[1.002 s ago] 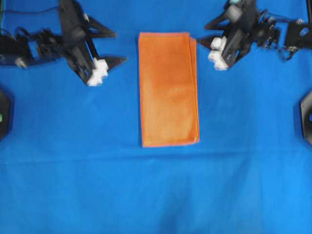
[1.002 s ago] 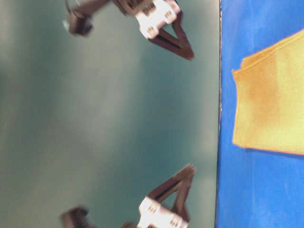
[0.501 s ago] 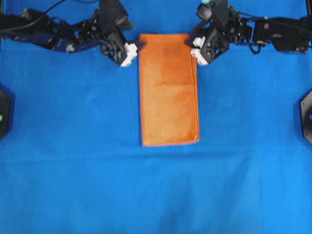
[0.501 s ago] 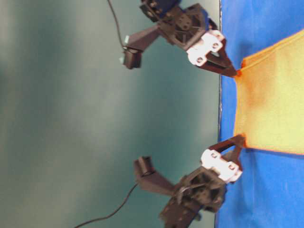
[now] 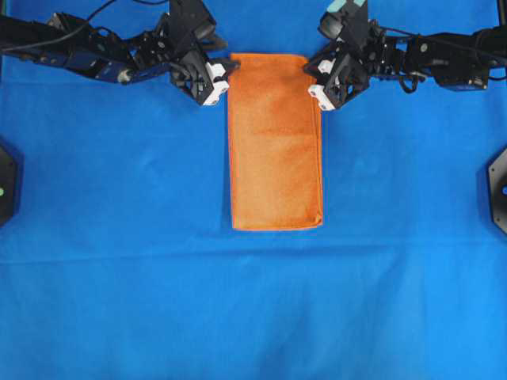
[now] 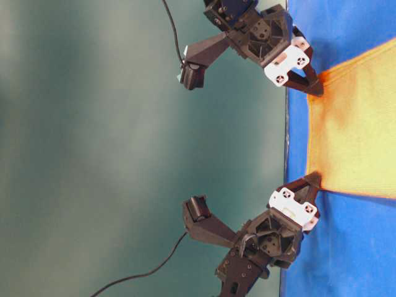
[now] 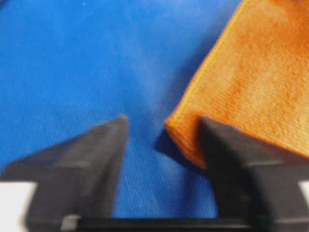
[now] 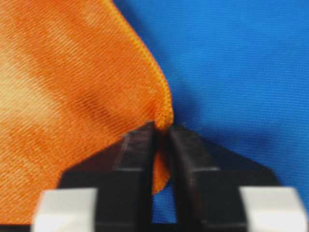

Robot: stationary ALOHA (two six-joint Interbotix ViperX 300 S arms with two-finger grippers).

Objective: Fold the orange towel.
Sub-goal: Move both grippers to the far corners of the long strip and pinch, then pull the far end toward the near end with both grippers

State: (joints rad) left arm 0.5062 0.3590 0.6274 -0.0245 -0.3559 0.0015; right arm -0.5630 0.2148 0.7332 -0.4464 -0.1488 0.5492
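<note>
Overhead: orange towel (image 5: 275,142) far corners at left gripper (image 5: 224,73), right gripper (image 5: 311,71).

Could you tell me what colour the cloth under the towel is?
Bright blue cloth; overhead view shows it best.

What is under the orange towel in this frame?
The orange towel lies flat on the blue cloth, which shows all around it. The right claw pinches one far corner; the left claw straddles the other. Whatever lies beneath the towel's middle is covered.
</note>
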